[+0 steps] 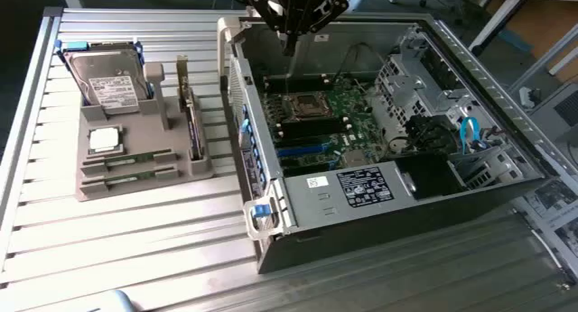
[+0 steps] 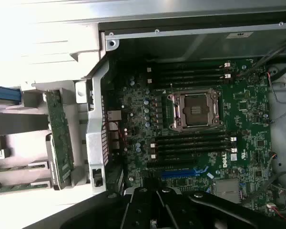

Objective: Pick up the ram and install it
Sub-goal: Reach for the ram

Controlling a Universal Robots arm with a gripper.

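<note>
Tool: the tool [image 1: 289, 49] is closed and hangs over the far end of the open computer case [image 1: 380, 217], above the motherboard [image 1: 334, 126].
Ram: the ram [image 1: 192, 126] is the two short green sticks in the grey holder's near slots (well apart from the tool). In the wrist view the ram [image 2: 59, 138] sits at the lower left edge.
Holder: on the desk [image 1: 135, 258], at the exterior view's left of the case. It also carries a hard drive [image 1: 108, 82] at its far end, a square silver CPU chip [image 1: 104, 139] nearer, and an expansion card on its side toward the case.
Board: the CPU socket [image 2: 196, 110] has rows of black memory slots [image 2: 190, 143] on either side.
</note>
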